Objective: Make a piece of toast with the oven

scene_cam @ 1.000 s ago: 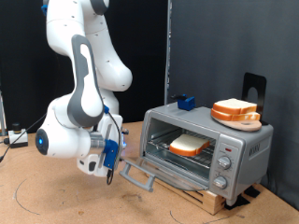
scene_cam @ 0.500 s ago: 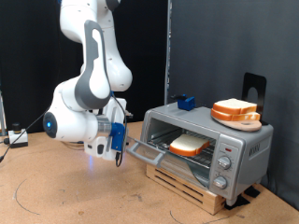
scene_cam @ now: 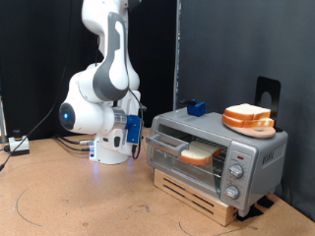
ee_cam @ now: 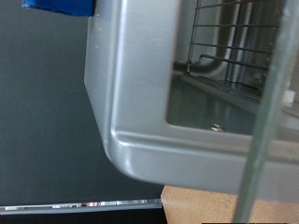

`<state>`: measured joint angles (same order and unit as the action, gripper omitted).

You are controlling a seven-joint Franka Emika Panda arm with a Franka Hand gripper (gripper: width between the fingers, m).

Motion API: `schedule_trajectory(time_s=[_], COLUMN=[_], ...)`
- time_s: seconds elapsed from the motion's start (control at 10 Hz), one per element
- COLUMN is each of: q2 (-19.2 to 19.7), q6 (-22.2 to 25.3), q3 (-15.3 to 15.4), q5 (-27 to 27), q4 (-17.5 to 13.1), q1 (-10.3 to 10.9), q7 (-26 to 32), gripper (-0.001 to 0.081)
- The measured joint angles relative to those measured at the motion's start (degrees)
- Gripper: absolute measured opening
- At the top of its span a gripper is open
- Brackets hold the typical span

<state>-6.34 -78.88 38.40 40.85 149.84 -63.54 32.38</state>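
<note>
In the exterior view the brown desk fills the foreground, with the white Panda arm folded low over it at the exterior view's left. Its hand sits just at the left front corner of the oven, by the glass door, which stands nearly raised, tilted a little open. Whether the fingers are spread or closed cannot be told from either view; nothing shows between them.

The silver-grey oven rests on a low wooden pallet, its round knobs in a column at the right of the front face. Inside, on the wire rack, lies the piece of toast, pale with a brown crust. On the oven's roof are a pile of similar slices on a pinkish-tan plate and a small blue block.

The wrist view looks close at the oven's grey corner, with the rack wires visible inside.
</note>
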Motion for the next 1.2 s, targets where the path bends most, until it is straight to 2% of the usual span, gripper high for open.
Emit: schedule_trajectory(time_s=[0.2,0.5,0.7,0.9,1.1,1.2], q2=[-3.71,-6.51,-6.64,-6.46,-4.75,-2.61], q6=[0.94,1.0,0.34,-3.3,-6.76,-7.23], q3=[0.04,0.15,-0.17,-0.48,-0.73,-0.78], q5=[2.9,5.1,5.09,5.04,4.14,3.5], q4=[1.59,2.5,2.44,1.85,-0.02,-1.19], q1=[0.84,1.56,1.2,-0.24,-1.95,-2.53], q7=[0.0,-0.65,-1.53,-2.16,-4.54,-5.68], gripper=[0.0807,0.0807,0.0807,0.0807,0.0807,0.0807])
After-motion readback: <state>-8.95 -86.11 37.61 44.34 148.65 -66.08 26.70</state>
